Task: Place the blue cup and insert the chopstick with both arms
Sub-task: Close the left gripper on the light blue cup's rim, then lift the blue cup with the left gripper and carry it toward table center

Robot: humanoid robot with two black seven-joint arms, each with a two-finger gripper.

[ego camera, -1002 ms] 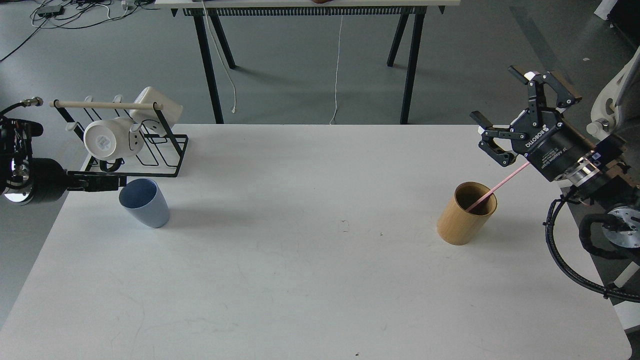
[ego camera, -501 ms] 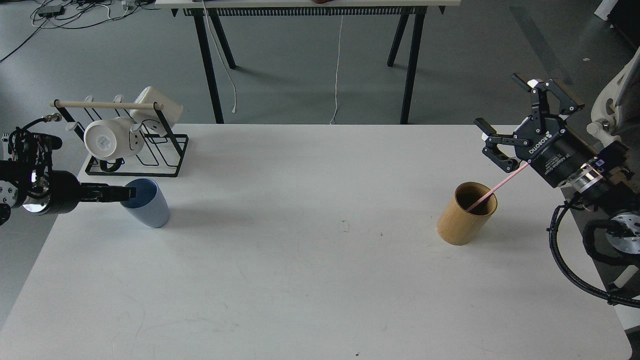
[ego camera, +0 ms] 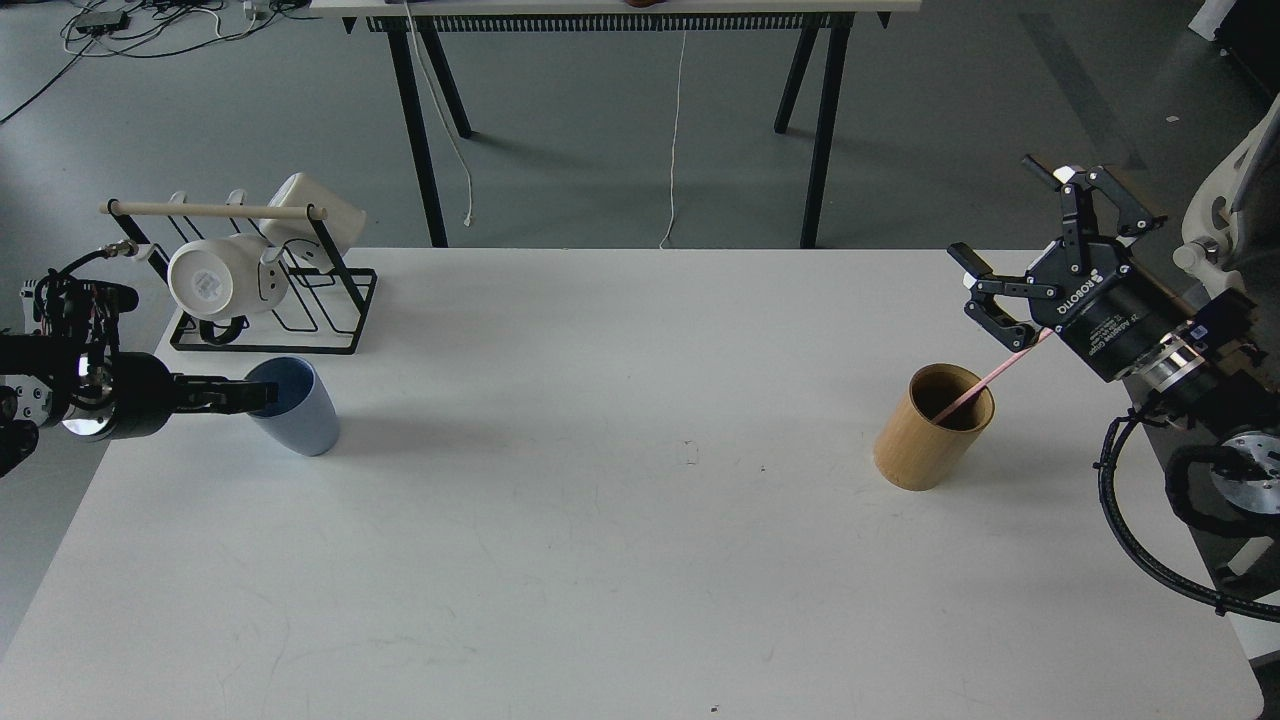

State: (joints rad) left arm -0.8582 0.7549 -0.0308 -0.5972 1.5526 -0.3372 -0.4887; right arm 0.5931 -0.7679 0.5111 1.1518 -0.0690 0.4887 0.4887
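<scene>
The pale-blue cup (ego camera: 297, 408) stands upright at the table's left edge, in front of the mug rack. My left gripper (ego camera: 252, 396) comes in steeply downward from the left, and its dark fingers reach the cup's rim. It is seen edge-on, so I cannot tell the fingers apart. The pink chopstick (ego camera: 985, 381) leans out of the tan bamboo cylinder (ego camera: 930, 430) toward the upper right. My right gripper (ego camera: 1005, 240) is open with its fingers spread, just above and to the right of the cylinder. The stick's upper end passes under its lower finger (ego camera: 995, 315).
A black wire rack (ego camera: 300, 300) with a wooden bar holds two white mugs (ego camera: 215, 278) behind the blue cup. The white table's (ego camera: 620, 520) right edge lies under my right arm. A second table's black legs (ego camera: 815, 120) stand behind.
My left gripper has dropped lower and moved right, up to the cup's rim. My right gripper has sunk slightly and stayed open. The cup, stick and cylinder have not moved.
</scene>
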